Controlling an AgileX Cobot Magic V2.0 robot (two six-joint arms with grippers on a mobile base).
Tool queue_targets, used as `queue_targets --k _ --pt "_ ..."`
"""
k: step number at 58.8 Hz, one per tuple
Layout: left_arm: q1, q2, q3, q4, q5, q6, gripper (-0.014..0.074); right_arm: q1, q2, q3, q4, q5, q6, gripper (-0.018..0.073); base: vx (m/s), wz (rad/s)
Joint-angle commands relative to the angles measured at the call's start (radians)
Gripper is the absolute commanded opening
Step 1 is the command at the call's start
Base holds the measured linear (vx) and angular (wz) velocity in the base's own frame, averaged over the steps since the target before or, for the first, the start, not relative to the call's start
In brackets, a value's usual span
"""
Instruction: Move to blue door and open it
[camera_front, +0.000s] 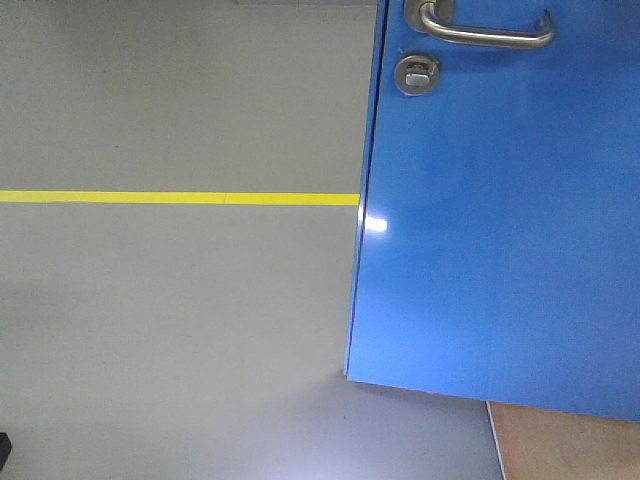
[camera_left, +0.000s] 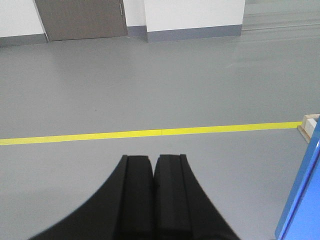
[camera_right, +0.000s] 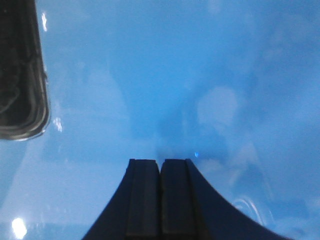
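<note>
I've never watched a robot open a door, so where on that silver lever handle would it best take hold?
Probably on the lever handle's straight horizontal bar, toward its free end on the right, away from the pivot above the round lock. That is where pressing down gets the most leverage. Approach from the front of the blue door, fingers above and below the bar.

No text, label, brand or number can be read on the door (camera_front: 500, 220), floor (camera_front: 170, 100) or tools.

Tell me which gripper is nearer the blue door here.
Right. The right gripper, shut, points straight at the blue door, whose panel fills its view. The left gripper, shut, faces open floor, the door edge off to its right.
</note>
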Motion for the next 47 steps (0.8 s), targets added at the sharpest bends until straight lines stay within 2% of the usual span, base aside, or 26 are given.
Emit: queue_targets --k 1,47 --pt "0.002 -0.015 0.004 0.0 -0.079 -0.003 0.007 -0.001 -0.034 -0.033 0.029 0.012 -0.014 0.0003 0.0 0.0" --pt "0.002 -0.015 0.004 0.0 -0.079 -0.003 0.007 -0.001 -0.034 -0.033 0.029 0.009 -0.014 0.0003 0.0 0.0"
